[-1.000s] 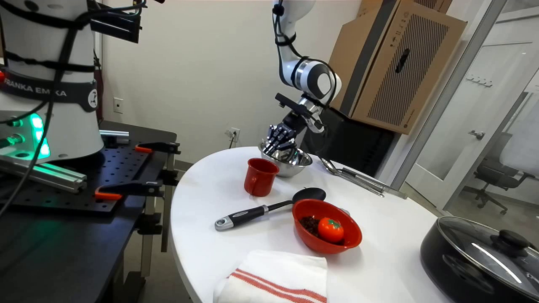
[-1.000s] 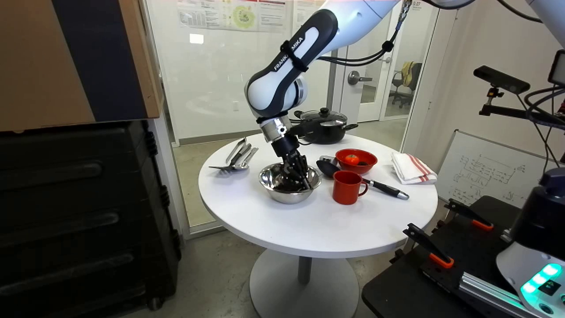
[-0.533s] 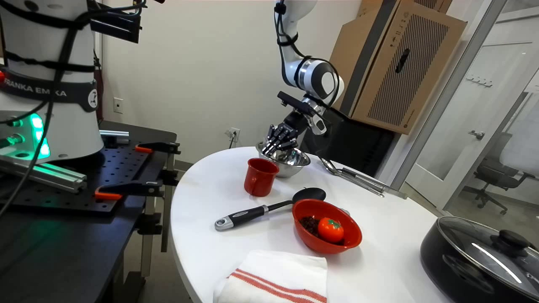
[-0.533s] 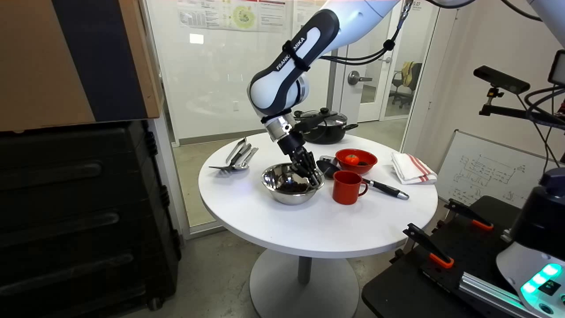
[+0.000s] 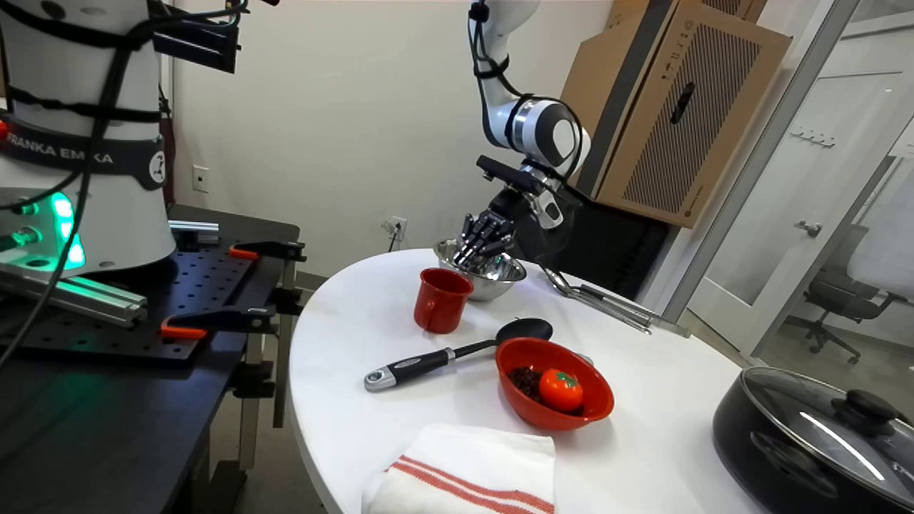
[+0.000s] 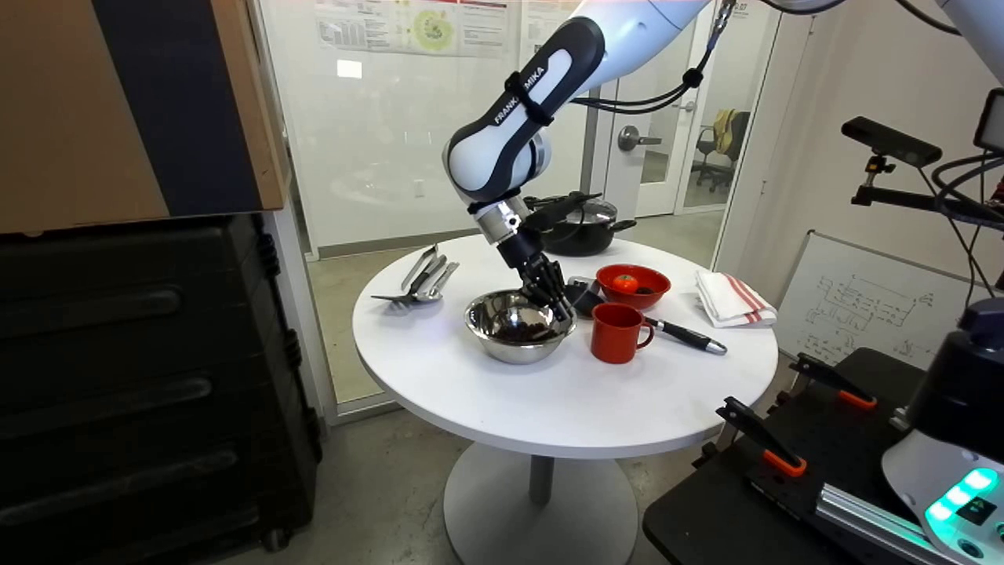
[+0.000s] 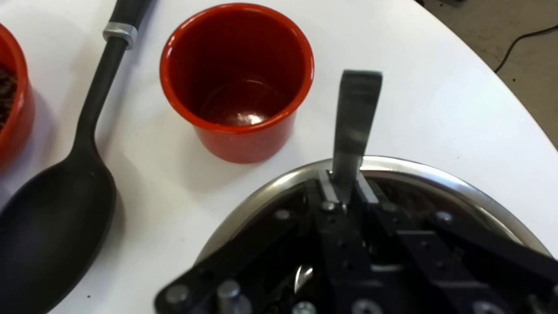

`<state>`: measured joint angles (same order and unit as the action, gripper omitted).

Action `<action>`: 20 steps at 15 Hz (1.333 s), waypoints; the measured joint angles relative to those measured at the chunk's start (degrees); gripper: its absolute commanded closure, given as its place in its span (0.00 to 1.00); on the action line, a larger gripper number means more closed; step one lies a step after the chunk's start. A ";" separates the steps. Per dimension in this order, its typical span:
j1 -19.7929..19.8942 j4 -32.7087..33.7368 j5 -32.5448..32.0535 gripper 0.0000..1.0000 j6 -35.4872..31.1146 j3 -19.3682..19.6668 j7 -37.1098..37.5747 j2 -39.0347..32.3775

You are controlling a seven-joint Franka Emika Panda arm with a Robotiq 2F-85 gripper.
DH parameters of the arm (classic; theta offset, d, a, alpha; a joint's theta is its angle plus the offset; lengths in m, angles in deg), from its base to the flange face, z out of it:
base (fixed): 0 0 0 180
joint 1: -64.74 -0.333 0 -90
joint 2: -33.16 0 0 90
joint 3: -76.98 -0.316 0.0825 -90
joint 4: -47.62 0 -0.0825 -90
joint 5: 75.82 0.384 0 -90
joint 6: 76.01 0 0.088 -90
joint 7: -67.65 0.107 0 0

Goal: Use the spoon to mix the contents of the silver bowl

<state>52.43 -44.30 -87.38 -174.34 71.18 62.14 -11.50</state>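
Nearest, in the wrist view, see the spoon (image 7: 357, 117) pinched in the narrowed jaws of the gripper (image 7: 346, 189), with a flat metal handle sticking out past them. Cannot make out the spoon's lower end, hidden by the gripper. Right underneath, find the silver bowl (image 7: 392, 165), with dark contents (image 6: 527, 333) in the bottom; in both exterior views, note the gripper's downward slant over the silver bowl, toward the side facing the red cup (image 7: 244, 144). Just beside the silver bowl but apart, find that cup upright on the white table (image 6: 439, 377). Next, notice the black-handled spoon (image 7: 56, 218), lying with its head just beside the red bowl (image 7: 24, 111). Inside the red bowl, in an exterior view, spot a tomato (image 5: 560, 389) and dark crumbs (image 5: 525, 384). Well apart on the table, see several utensils (image 6: 426, 276) lying together, a red-striped white cloth (image 5: 471, 464) and a lidded black pot (image 6: 587, 238). Past the table, make out a cardboard box (image 5: 685, 114), then a glass-panelled door (image 5: 792, 207) and, farther off, a dark chair (image 5: 850, 303).
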 measured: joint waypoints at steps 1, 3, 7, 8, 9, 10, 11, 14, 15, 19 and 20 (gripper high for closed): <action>-0.09 0.01 0.00 0.97 -0.15 0.00 0.09 -0.01; -0.21 0.01 0.03 0.97 -0.54 -0.22 0.11 -0.08; -0.28 -0.05 0.14 0.97 -2.47 -1.19 0.10 -0.39; -0.32 -0.08 0.17 0.97 -2.74 -1.42 0.08 -0.45; -0.35 -0.09 0.20 0.97 -2.85 -1.64 0.07 -0.48; -0.37 -0.09 0.27 0.97 -2.86 -1.83 0.01 -0.49; -0.37 -0.09 0.39 0.97 -2.85 -2.01 -0.10 -0.49; -0.35 -0.09 0.70 0.97 -2.11 -2.46 -1.15 -0.48; -0.35 -0.09 0.70 0.97 -1.43 -2.58 -1.76 -0.47; -0.23 -0.04 1.05 0.97 0.56 -3.02 -3.99 -0.46; -0.20 -0.03 1.18 0.97 0.38 -3.16 -4.03 -0.46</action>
<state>52.23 -44.32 -86.20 -173.95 68.02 58.12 -11.96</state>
